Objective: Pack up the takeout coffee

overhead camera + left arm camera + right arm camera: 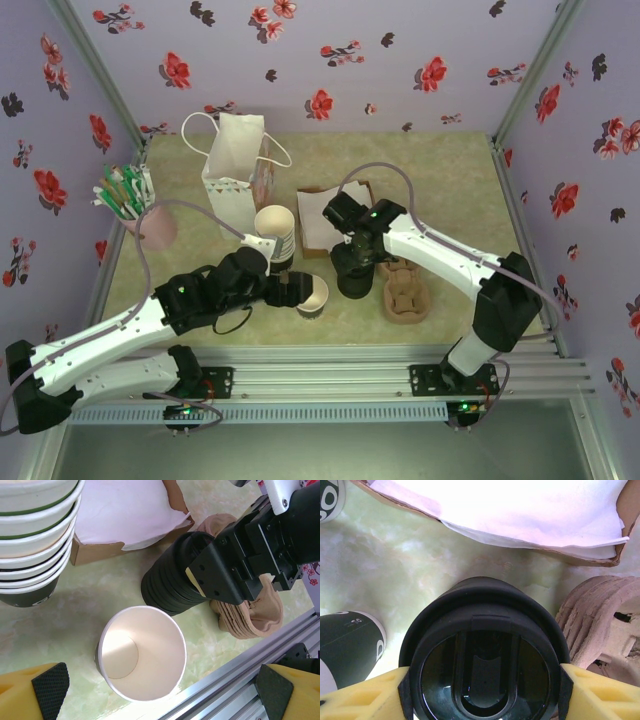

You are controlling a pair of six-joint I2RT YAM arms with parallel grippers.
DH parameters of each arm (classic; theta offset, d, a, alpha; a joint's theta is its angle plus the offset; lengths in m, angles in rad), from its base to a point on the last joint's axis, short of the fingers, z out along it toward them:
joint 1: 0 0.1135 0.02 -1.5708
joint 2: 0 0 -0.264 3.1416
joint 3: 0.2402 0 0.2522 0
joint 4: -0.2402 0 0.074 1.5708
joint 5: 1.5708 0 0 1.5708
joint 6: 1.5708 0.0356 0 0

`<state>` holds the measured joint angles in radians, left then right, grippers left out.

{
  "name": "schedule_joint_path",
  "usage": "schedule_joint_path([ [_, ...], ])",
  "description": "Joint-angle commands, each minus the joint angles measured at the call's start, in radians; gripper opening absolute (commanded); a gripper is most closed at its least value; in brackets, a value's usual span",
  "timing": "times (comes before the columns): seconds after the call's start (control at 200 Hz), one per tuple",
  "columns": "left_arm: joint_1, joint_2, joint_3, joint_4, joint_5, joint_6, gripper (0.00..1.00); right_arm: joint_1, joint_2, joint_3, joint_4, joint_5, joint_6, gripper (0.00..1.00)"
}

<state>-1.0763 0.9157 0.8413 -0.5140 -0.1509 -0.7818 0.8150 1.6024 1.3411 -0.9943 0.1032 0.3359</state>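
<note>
The takeout coffee cup (312, 296) (142, 652) stands upright near the table's front edge, dark outside, with its cream inside showing through the open mouth. My left gripper (303, 293) (162, 695) is open, one yellow finger on each side of the cup and well apart from it. Just to the right stands a short stack of black lids (355, 282) (170, 587). My right gripper (352, 262) (482, 695) is over it, its pads against both sides of the top lid (482, 645).
A stack of cream-rimmed cups (275, 232) (30, 535) stands behind the left gripper. Further back are a white paper bag (235, 170) and a cardboard box of napkins (320, 215). Pulp cup carriers (405, 295) lie right of the lids. An aluminium rail (380, 360) runs along the front.
</note>
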Motion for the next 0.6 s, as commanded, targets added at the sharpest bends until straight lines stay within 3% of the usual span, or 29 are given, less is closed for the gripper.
schedule_joint_path([
  [0.0, -0.004, -0.018, -0.007, -0.014, -0.027, 0.018, 0.99, -0.008, -0.040, 0.033, -0.025, -0.005, -0.002, 0.68],
  [0.32, 0.015, -0.004, -0.015, 0.011, -0.025, -0.022, 0.98, -0.011, -0.040, 0.020, -0.014, -0.015, 0.000, 0.68],
  [0.595, 0.047, 0.103, 0.008, 0.144, 0.046, -0.059, 0.60, -0.042, -0.052, -0.007, 0.017, -0.088, 0.012, 0.68],
])
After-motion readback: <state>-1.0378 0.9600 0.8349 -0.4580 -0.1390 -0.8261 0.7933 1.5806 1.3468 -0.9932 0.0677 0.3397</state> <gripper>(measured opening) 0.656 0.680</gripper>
